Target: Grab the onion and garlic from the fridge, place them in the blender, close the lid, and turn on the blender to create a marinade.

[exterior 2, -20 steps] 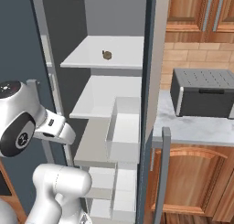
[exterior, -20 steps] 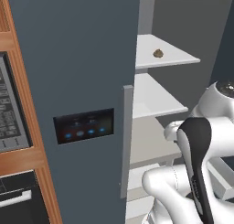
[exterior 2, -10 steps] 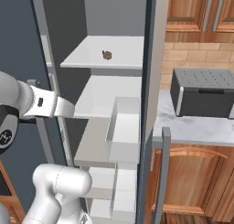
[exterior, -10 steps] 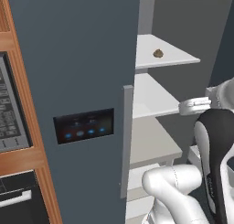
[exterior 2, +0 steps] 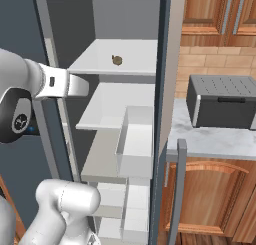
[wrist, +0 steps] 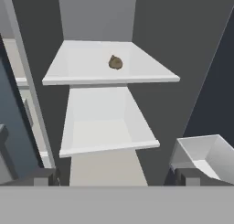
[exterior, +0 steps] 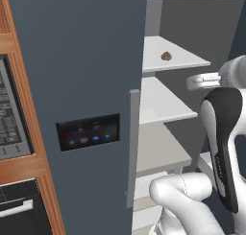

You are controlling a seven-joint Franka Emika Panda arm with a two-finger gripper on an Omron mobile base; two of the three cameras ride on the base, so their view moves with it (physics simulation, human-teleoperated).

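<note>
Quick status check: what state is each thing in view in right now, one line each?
fridge: door open, pale shelves exposed.
small brown lump: resting on the top shelf, untouched.
gripper: fingers apart, holding nothing, facing the shelves.
touch panel: blue lights lit.
grey box: on the counter, closed.

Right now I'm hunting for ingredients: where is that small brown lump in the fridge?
The small brown lump lies alone on the fridge's top shelf, near its middle, above the lower shelves.
</note>
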